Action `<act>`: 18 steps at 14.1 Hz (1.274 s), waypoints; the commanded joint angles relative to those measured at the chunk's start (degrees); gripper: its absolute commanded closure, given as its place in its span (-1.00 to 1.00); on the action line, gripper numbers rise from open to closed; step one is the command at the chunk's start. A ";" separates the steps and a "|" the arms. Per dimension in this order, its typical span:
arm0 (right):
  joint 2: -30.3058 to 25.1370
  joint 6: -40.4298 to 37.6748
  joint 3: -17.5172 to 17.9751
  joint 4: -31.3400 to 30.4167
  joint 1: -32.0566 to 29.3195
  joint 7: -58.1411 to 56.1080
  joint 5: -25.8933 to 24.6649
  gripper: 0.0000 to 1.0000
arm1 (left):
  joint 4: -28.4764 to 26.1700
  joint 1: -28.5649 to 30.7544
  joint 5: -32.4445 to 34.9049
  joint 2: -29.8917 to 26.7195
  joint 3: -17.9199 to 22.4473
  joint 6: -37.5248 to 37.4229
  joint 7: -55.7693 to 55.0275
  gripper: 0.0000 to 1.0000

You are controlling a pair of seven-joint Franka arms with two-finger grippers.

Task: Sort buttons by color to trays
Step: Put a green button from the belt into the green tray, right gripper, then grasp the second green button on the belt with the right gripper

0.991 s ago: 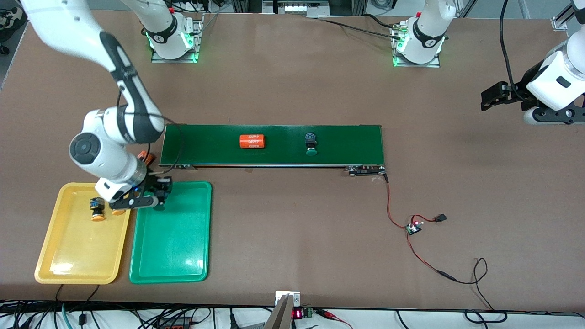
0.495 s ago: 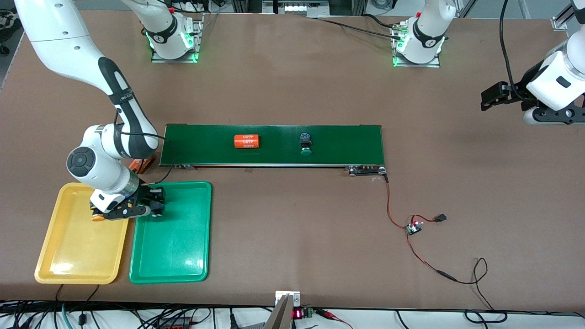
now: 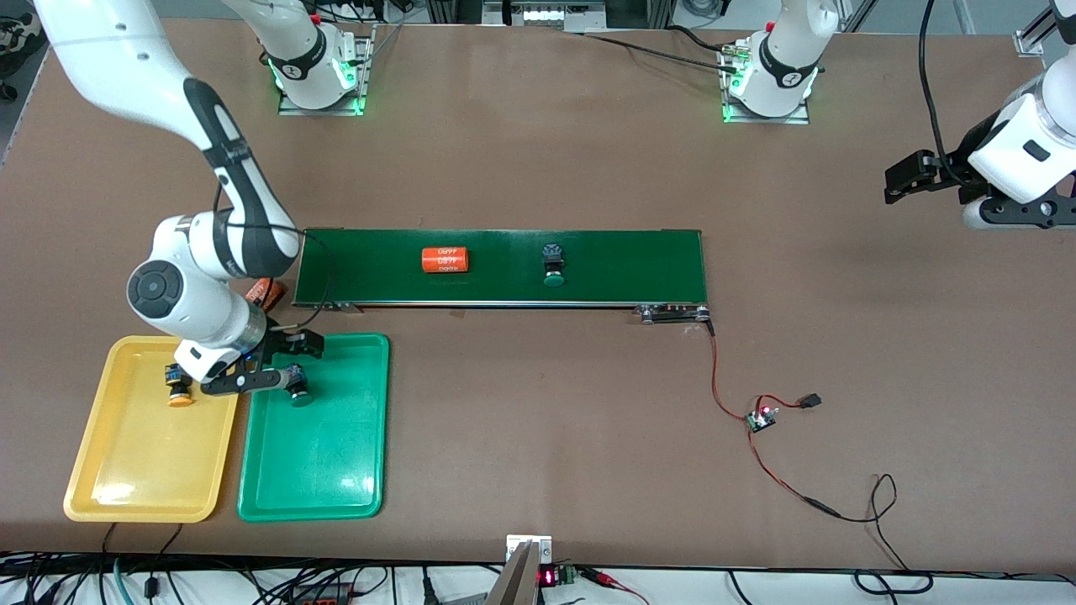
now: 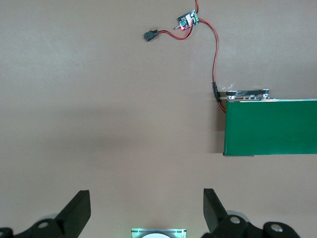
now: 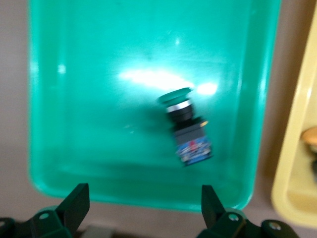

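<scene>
My right gripper (image 3: 282, 363) hangs open over the green tray's (image 3: 319, 470) end nearest the belt, with nothing between its fingers. A green-capped button (image 3: 296, 391) lies on its side in that tray, free of the gripper; the right wrist view shows this button (image 5: 185, 126) on the green tray (image 5: 99, 99) just past the open right gripper (image 5: 143, 203). One orange-capped button (image 3: 177, 389) rests in the yellow tray (image 3: 143, 470). Another green-capped button (image 3: 552, 265) rides on the belt. My left gripper (image 3: 904, 181) waits open above bare table at the left arm's end.
The dark-green conveyor belt (image 3: 630, 260) carries an orange cylinder (image 3: 444, 260). Another orange cylinder (image 3: 267, 294) lies off the belt's end, beside the right arm. A small circuit board (image 3: 762, 418) with red wires sits nearer the front camera.
My right gripper opened and let go of the green-capped button, which now lies in the green tray. The cylinder and button on the belt moved toward the right arm's end.
</scene>
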 commanded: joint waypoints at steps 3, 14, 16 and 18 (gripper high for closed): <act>-14.45 -0.61 8.72 -15.63 1.19 16.99 0.43 -1.00 | 0.65 0.09 1.36 -0.28 -0.14 -0.93 0.92 -1.00; -12.90 0.80 17.26 -15.66 13.75 52.59 -9.66 -1.00 | 0.65 0.09 1.36 -0.28 -0.14 -0.93 0.84 -1.00; -11.23 2.54 17.26 -14.51 14.73 56.48 -10.82 -1.00 | 0.65 0.09 1.36 -0.28 -0.14 -1.01 0.84 -1.00; -10.00 3.00 17.18 -13.11 14.73 56.58 -10.91 -1.00 | 0.74 0.09 1.36 -0.28 -0.14 -0.93 0.84 -1.00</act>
